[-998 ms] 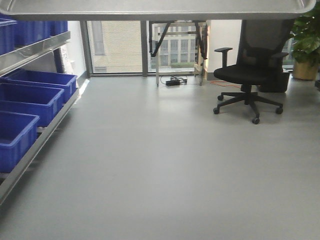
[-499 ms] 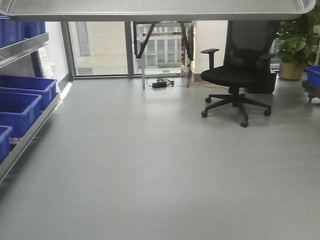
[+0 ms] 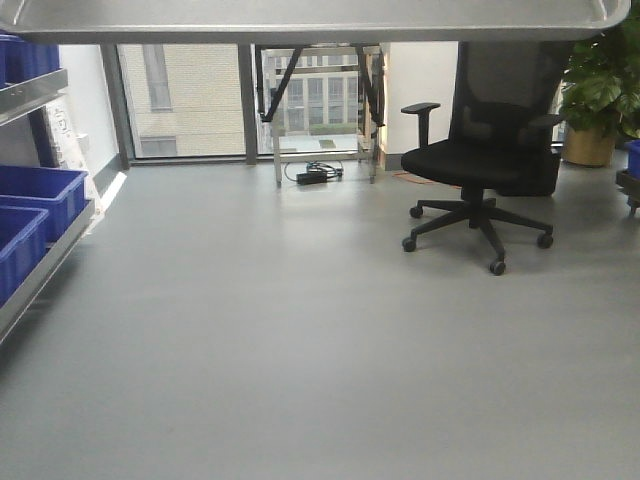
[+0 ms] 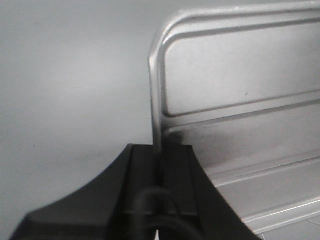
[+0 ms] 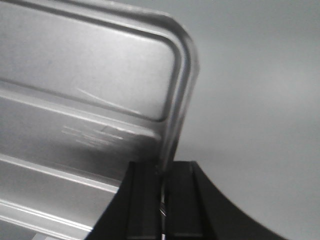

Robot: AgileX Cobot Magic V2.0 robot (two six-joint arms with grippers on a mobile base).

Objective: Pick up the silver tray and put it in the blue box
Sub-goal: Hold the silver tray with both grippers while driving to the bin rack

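Note:
The silver tray (image 3: 300, 18) spans the top of the front view, held up off the grey floor. In the left wrist view my left gripper (image 4: 159, 152) is shut on the tray's left rim (image 4: 240, 100). In the right wrist view my right gripper (image 5: 162, 167) is shut on the tray's right rim (image 5: 85, 100). The ridged base shows in both wrist views. Blue boxes (image 3: 40, 195) sit on a metal rack at the far left of the front view, and the edge of another blue box (image 3: 633, 158) shows at the far right.
A black office chair (image 3: 480, 165) stands on the floor at centre right. A potted plant (image 3: 600, 90) is at the back right. A metal-legged table with cables (image 3: 315, 175) under it stands by the windows. The rack's shelf edge (image 3: 40, 275) runs along the left.
The view has swung to the right: the blue boxes on the rack have slid towards the left edge and fewer show. The chair looks slightly nearer. The tray stays held at the top.

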